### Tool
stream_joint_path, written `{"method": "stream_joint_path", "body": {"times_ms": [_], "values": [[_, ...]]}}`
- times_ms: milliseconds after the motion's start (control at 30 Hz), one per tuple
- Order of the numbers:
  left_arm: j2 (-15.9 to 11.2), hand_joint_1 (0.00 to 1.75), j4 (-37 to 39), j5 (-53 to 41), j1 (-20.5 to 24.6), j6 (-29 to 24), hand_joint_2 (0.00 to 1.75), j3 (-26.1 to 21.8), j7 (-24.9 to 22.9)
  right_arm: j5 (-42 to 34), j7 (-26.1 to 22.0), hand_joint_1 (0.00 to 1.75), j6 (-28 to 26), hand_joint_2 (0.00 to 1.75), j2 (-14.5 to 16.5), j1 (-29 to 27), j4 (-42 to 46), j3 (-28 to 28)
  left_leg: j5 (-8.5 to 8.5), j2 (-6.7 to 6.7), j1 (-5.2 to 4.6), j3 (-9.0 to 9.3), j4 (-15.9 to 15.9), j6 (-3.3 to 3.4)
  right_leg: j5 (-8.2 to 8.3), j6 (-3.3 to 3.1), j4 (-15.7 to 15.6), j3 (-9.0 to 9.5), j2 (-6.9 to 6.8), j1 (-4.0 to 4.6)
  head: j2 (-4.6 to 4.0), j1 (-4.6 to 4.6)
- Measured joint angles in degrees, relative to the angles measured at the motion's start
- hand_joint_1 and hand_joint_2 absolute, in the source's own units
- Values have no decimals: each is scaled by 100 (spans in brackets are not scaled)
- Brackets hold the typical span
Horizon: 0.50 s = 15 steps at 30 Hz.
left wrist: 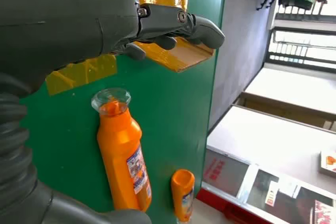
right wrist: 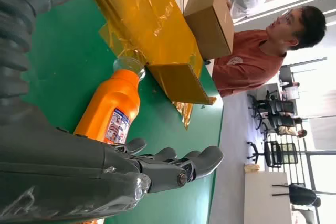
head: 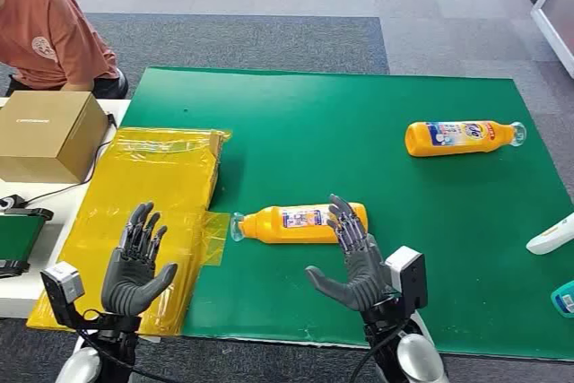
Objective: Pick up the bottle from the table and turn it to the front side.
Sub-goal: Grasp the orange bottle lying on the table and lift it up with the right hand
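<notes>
Green mat [head: 325,123] spread over a table, grey carpet beyond, person in an orange shirt [head: 47,33] hunched at the far left next to a cardboard box [head: 47,132]. Yellow plastic-wrapped package [head: 155,195] parked on the mat's left edge, probably just out of the way.

Nearest orange bottle [head: 301,222] lying flat on its side, clear cap toward the yellow package, label partly showing. Looks laid down like that on purpose so it needs picking up and turning. Second orange bottle [head: 460,137] also on its side, well apart at the far right.

Right hand [head: 352,257] spread wide, palm up-ish, holding nothing, fingertips over the bottle's base end; can't tell if actually touching. Left hand [head: 135,257] also wide open and empty, hovering above the yellow package, not near the bottle.
</notes>
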<state>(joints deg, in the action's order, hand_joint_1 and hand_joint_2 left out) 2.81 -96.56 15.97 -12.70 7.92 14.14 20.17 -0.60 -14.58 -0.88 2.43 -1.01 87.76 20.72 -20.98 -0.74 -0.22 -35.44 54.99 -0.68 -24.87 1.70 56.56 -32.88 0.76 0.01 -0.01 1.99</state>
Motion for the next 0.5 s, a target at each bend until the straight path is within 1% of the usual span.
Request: {"method": "stream_joint_path", "body": {"times_ms": [233,333,367,433,500], "values": [[-13,0,20,-34,5,-74,175,27,-20,90,16,0,-94,175,-2,0,-2,0,0,0,0,0,0,0,0,0,0,0,0,0,0,0],[-20,0,20,-36,5,-95,175,34,-21,349,61,0,-267,175,-6,12,-6,0,0,0,0,0,0,0,0,0,0,0,0,0,1,0],[-22,0,20,-39,6,-107,175,37,-23,578,118,0,-397,175,-15,30,-15,2,0,0,0,0,0,0,0,0,0,0,0,0,1,0],[-23,0,20,-56,9,-121,175,43,-49,1345,340,0,-748,175,-48,127,-81,15,0,0,0,0,0,0,2,0,0,1,1,0,1,0],[-22,0,20,-90,23,-85,175,51,-110,2564,746,0,-1137,175,-91,336,-281,67,2,1,0,0,0,-1,4,0,0,1,1,0,0,0]]}}
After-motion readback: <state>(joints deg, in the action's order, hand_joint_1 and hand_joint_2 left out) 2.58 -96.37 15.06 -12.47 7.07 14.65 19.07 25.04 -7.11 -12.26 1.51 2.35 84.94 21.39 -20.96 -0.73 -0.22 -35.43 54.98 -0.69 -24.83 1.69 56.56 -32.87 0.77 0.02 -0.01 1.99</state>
